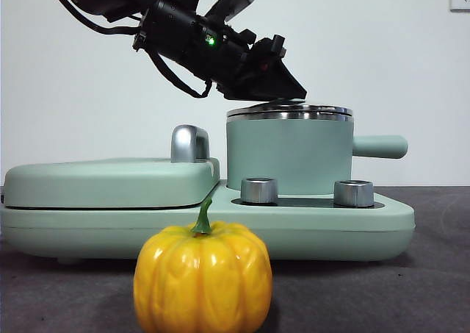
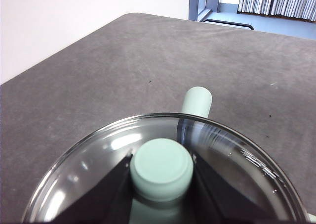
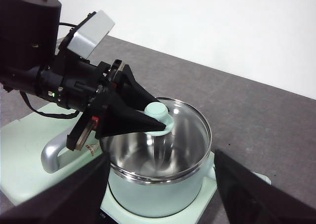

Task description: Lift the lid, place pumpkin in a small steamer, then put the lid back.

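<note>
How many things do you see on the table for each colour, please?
Mint-green: 3 - small steamer, base unit, grill cover
Clear glass: 1 - lid, its knob held by the left gripper
Yellow-orange: 1 - pumpkin
Steel: 2 - dials
Total: 7

Claw (image 1: 283, 90) on lid (image 1: 289, 112); pumpkin (image 1: 203, 278) on table (image 1: 367, 296).

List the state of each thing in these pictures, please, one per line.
Round clear glass lid: on the pot, knob gripped.
Mint-green cylindrical steamer pot: covered, inside empty.
Glossy yellow-orange toy pumpkin: upright on the table, untouched.
Left hand: shut on the lid's knob.
Right hand: open, holding nothing.
</note>
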You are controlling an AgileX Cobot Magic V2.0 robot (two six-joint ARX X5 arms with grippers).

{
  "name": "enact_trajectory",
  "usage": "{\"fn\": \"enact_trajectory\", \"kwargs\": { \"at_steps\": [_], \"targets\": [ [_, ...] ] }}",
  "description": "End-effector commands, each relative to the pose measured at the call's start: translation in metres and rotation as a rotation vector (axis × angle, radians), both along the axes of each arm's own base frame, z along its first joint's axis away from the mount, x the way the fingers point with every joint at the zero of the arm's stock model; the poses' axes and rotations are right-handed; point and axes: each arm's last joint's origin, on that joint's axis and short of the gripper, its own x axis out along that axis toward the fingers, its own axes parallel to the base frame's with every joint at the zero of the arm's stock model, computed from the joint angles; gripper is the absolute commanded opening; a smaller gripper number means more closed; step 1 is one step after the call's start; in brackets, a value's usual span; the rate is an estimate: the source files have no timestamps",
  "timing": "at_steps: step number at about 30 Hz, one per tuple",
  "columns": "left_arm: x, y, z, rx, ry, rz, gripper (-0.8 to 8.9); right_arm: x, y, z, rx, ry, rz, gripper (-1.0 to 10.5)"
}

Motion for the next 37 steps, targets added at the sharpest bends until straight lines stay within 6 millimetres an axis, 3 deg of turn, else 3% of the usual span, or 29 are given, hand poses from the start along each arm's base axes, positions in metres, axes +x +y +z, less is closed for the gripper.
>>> {"fn": "enact_trajectory", "kwargs": {
  "at_steps": [1,10,21,37],
  "targets": [
    [0.003,-0.006,-0.001,-0.005,-0.010,0.000,0.16,0.000,0.001,0.005,0.019,-0.005,-0.001,3.3],
    [-0.001,-0.003,0.011,-0.021,-0.033,0.000,0.15,0.000,0.001,0.005,0.019,-0.005,-0.001,3.3],
    [-0.017,0.012,0.056,-0.079,-0.113,0.005,0.15,0.000,0.000,0.004,0.015,0.005,-0.001,3.3],
    [-0.066,0.075,0.096,0.095,0.137,0.077,0.16,-0.002,0.002,-0.001,-0.025,0.043,0.023,3.3]
  ]
}}
